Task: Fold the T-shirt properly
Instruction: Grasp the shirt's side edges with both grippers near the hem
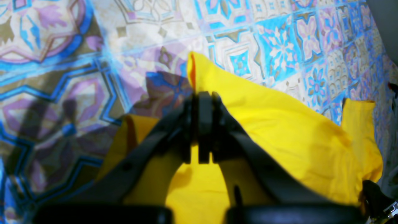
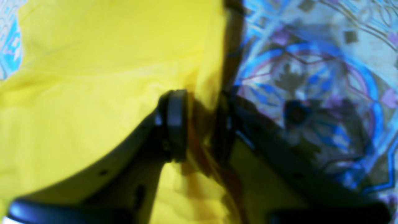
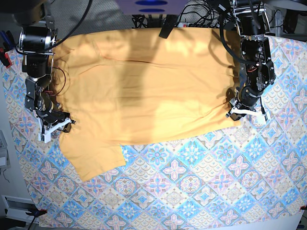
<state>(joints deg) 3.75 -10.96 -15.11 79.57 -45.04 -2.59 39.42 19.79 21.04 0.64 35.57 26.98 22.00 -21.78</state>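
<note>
Surface: blue, pink and cream tile-patterned cloth (image 3: 192, 182) covers the whole table, seen from above in the base view.

Count: one large plain yellow-orange soft fabric T-shirt (image 3: 148, 81); two black robot arms, each ending in one gripper.

T-shirt position: spread mostly flat across the far half of the patterned cloth, with one sleeve reaching toward the near edge on the base view's left side.

Left gripper (image 1: 203, 124): jaws pressed together, pinching a raised fold of the yellow fabric (image 1: 279, 124) at the shirt's edge; it sits on the base view's right (image 3: 247, 111).

Right gripper (image 2: 199, 124): jaws closing on a bunched strip of shirt fabric (image 2: 93, 77) between them; it sits on the base view's left (image 3: 55, 127).

Base view only: the full outline of the shirt, both arms at opposite side edges, cables beyond the far edge.

Wrist views only: close, blurred looks at cloth between black fingers (image 1: 205, 105), with the shirt still mostly on the tile pattern (image 1: 62, 77).
</note>
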